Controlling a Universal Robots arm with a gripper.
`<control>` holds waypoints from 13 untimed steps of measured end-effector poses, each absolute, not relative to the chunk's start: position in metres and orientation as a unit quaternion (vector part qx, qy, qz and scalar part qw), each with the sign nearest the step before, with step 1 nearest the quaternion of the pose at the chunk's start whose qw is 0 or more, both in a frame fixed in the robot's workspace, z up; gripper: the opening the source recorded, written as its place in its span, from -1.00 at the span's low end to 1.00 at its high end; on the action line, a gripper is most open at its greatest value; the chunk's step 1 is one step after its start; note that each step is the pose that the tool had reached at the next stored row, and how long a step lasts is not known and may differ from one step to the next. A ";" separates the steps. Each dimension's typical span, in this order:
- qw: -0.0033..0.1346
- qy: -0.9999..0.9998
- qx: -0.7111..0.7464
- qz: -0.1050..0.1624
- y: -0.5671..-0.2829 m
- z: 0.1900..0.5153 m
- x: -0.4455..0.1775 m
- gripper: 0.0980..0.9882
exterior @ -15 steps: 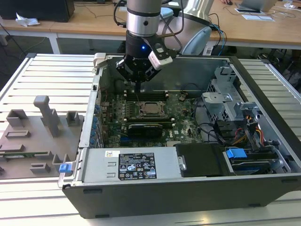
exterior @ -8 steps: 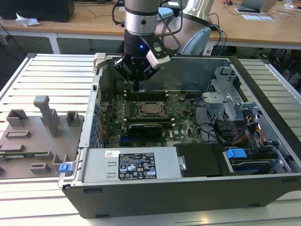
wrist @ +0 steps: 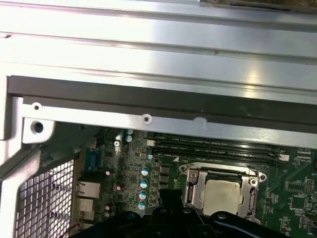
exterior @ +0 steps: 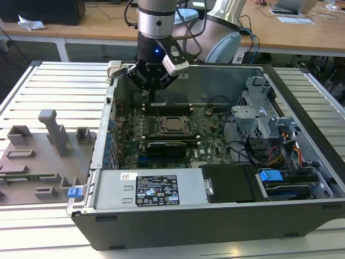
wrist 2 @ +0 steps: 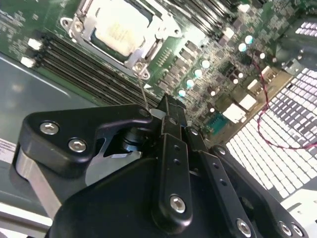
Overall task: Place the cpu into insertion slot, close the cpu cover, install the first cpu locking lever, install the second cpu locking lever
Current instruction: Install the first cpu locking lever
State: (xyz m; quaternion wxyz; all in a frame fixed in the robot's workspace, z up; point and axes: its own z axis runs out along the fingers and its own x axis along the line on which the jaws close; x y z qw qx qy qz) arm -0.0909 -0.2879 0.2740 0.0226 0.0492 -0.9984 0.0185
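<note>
The cpu (exterior: 173, 124) lies flat in the insertion slot (exterior: 163, 130) on the green motherboard (exterior: 210, 135), its silver top showing in both wrist views (wrist 2: 121, 27) (wrist: 223, 196). The cpu cover (wrist 2: 148, 49) (wrist: 218, 170) lies down around the chip. A thin wire locking lever (wrist 2: 142, 89) stands up from the socket's corner to the fingertips. My gripper (exterior: 152, 100) (wrist 2: 167, 101) (wrist: 171, 196) hovers just beside the socket, over the side toward the case's back wall, with its fingers together. The lever's top end is hidden behind the fingers, so a grasp cannot be told.
Long black memory slots (wrist 2: 84, 64) run beside the socket. A black expansion card (exterior: 164, 147) lies nearer the front, with the power supply (exterior: 145, 189) and drive cage (exterior: 259, 113) around the board. The case wall (wrist: 148, 94) is close behind. A grey fixture tray (exterior: 38, 156) lies at the exterior view's left.
</note>
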 end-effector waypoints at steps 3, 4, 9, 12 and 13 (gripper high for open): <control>0.023 -0.998 0.049 0.019 -0.285 0.274 -0.096 -0.98; 0.023 -0.998 0.049 0.019 -0.283 0.274 -0.096 -0.98; 0.023 -0.998 0.049 0.019 -0.275 0.267 -0.096 -0.98; 0.023 -0.998 0.049 0.019 -0.274 0.264 -0.095 -0.98; 0.023 -0.998 0.049 0.019 -0.274 0.264 -0.093 -0.98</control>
